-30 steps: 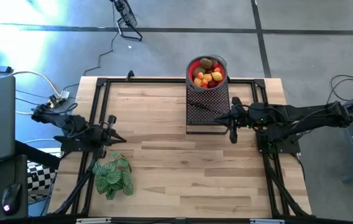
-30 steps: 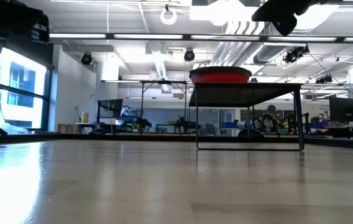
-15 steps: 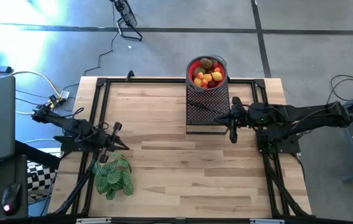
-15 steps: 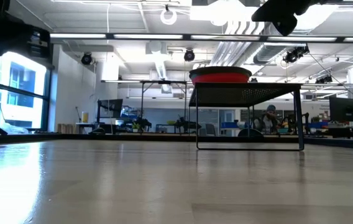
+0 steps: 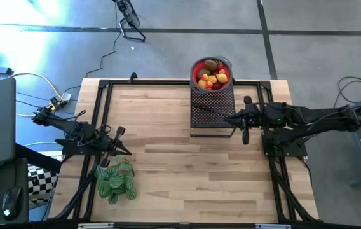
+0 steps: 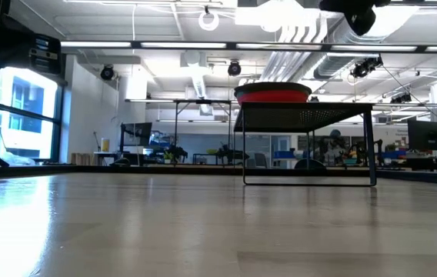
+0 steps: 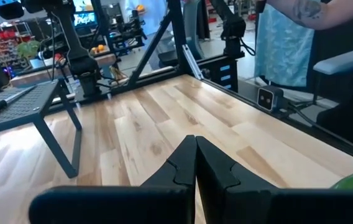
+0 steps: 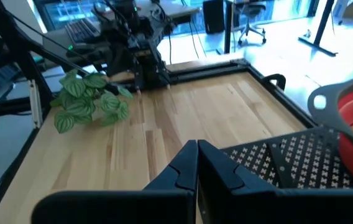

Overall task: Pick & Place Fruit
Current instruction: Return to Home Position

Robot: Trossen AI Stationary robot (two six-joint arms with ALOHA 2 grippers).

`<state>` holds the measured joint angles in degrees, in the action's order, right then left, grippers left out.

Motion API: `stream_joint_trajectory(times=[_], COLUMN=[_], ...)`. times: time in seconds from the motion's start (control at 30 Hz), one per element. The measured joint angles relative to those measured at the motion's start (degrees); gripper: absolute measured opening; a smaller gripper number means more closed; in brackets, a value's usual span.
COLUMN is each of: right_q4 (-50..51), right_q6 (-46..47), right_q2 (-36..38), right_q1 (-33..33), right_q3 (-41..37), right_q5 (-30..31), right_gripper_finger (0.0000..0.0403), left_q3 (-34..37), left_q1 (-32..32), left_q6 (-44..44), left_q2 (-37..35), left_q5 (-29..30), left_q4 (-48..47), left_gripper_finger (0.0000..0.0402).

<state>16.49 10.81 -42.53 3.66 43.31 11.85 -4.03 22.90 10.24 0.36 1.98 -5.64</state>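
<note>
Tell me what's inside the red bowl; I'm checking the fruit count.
The red bowl holds piled fruit: a brown kiwi, yellow and orange pieces. Lower ones are covered.

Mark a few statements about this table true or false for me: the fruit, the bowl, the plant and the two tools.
1. The red bowl stands on top of the black shelf. True.
2. The left tool holds a lemon. False: its fingers are shut together on nothing, above the bare table.
3. The leafy plant lies on the left arm's side of the table. True.
4. The right tool is wide open. False: it is shut and empty, beside the shelf.
5. Pieces of fruit lie scattered across the table. False: all the fruit in view sits in the red bowl.
</note>
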Motion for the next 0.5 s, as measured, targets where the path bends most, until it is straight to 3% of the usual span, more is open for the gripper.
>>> stream_joint_trajectory(times=[0.5], right_q4=[7.6], right_q6=[0.0], right_q2=[7.8], right_q1=[0.0], right_q3=[0.0], right_q5=[0.0], right_gripper_finger=[0.0003], left_q3=[-0.1], left_q1=[0.0], left_q6=[-1.7], left_q2=[0.1], left_q5=[-0.2], left_q4=[-2.7], left_gripper_finger=[0.0])
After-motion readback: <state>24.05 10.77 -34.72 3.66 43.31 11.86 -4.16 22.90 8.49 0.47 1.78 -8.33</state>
